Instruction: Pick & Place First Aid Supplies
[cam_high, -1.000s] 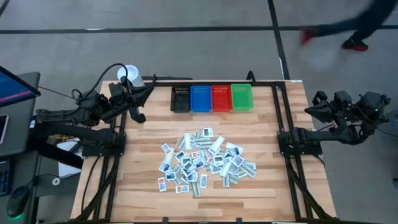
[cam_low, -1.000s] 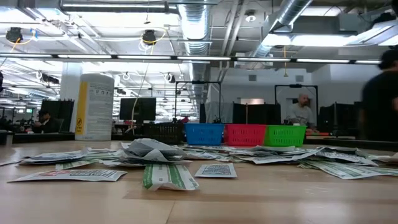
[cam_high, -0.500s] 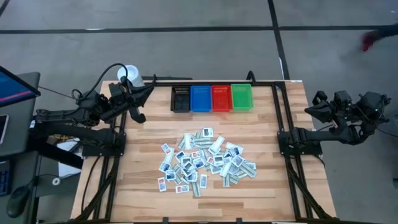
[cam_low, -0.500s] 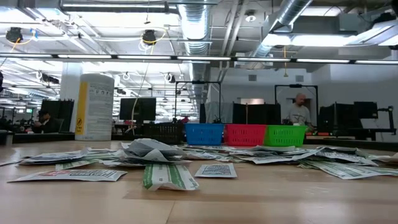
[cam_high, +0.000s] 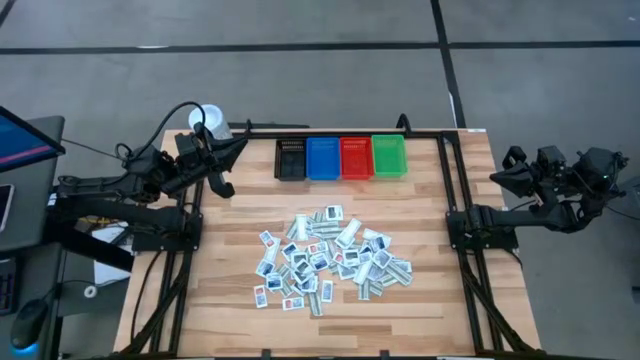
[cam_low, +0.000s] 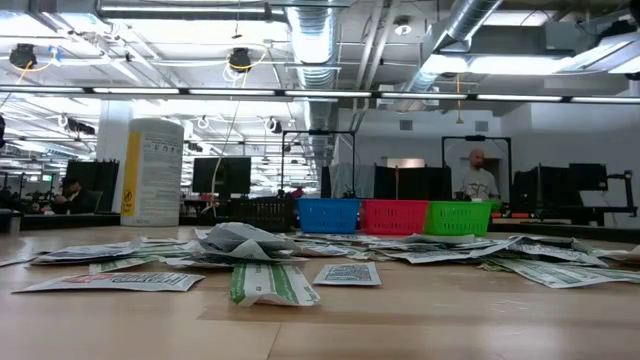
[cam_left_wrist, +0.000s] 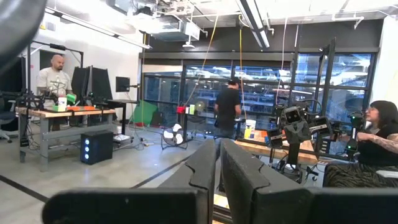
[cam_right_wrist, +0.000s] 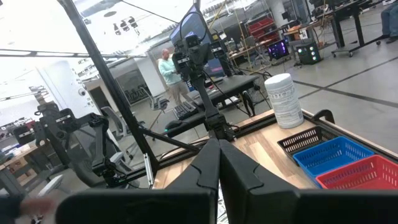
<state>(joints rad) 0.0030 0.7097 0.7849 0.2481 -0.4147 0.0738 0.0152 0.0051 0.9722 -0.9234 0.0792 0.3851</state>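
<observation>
The first aid supplies are spread in a loose heap at mid-table, in front of the four bins. Nothing is held by either claw: the left gripper is parked nearly closed at the table's far left corner, and the right gripper is kept fully closed off the right edge, both well apart from the heap.

Bright, even light from ceiling strip lights fills the room. Seen from above, the wooden table is evenly lit, with only faint shadows. In the low view, the nearest packets look soft and blurred. In the left wrist view, a large window glows with daylight.
</observation>
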